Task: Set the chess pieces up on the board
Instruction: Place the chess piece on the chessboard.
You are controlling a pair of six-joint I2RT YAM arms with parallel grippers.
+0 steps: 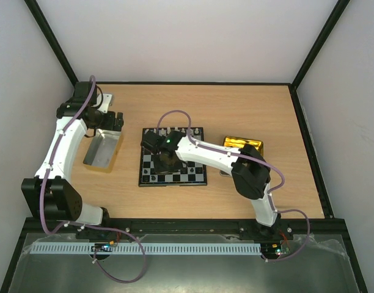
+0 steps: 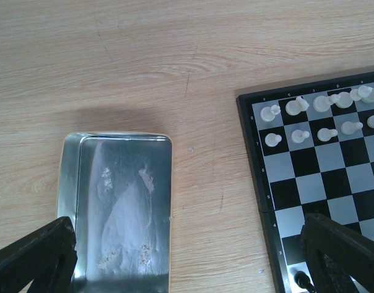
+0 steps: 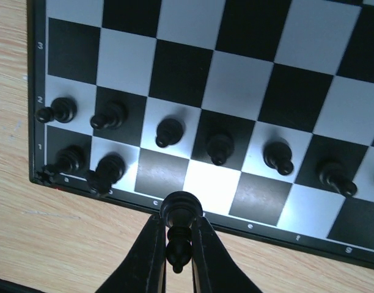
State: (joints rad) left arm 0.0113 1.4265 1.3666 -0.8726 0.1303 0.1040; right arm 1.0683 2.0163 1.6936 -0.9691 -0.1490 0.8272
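Observation:
The board [image 1: 193, 174] lies mid-table. White pieces [image 2: 324, 104] stand in two rows at its far edge. Black pawns [image 3: 170, 132] fill row 2 at its near edge, with two black pieces [image 3: 107, 171] on a1 and b1. My right gripper [image 3: 178, 244] is shut on a black piece [image 3: 181, 213], held base-forward just above the board's near rim by the c and d squares. In the top view it [image 1: 164, 162] hangs over the board's left half. My left gripper [image 2: 187, 268] is open and empty, spanning the silver tray [image 2: 123, 207] and the board's left edge [image 2: 260, 183].
The silver-grey tray [image 1: 103, 149] lies left of the board, with nothing in it. The gold tray [image 1: 243, 145] sits right of the board, partly under my right arm. Dark frame rails edge the table at the back and sides.

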